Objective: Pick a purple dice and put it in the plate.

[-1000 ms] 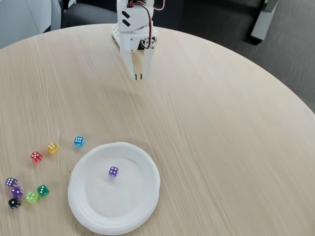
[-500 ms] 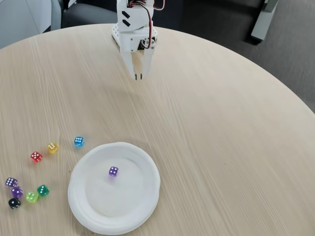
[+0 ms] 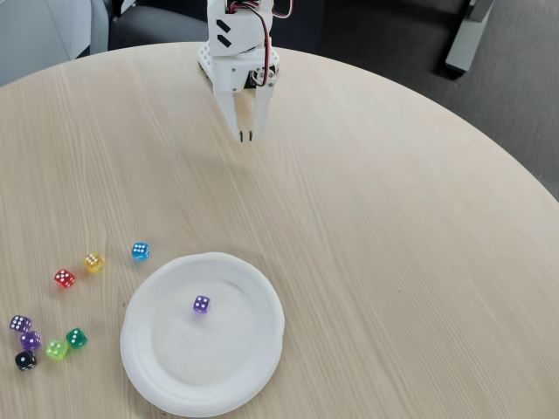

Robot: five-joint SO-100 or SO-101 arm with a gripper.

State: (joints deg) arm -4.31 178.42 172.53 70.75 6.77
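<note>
Nothing's moving since prev frame: white two-finger gripper (image 3: 246,136) hanging closed & empty, tiny translucent purple dice (image 3: 201,304) sitting in round white paper plate (image 3: 253,362).

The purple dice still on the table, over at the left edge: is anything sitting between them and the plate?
Yes. The two purple dice have a light green die and a dark green die lying between them and the plate. One purple die already lies in the plate. The gripper is far away.
</note>
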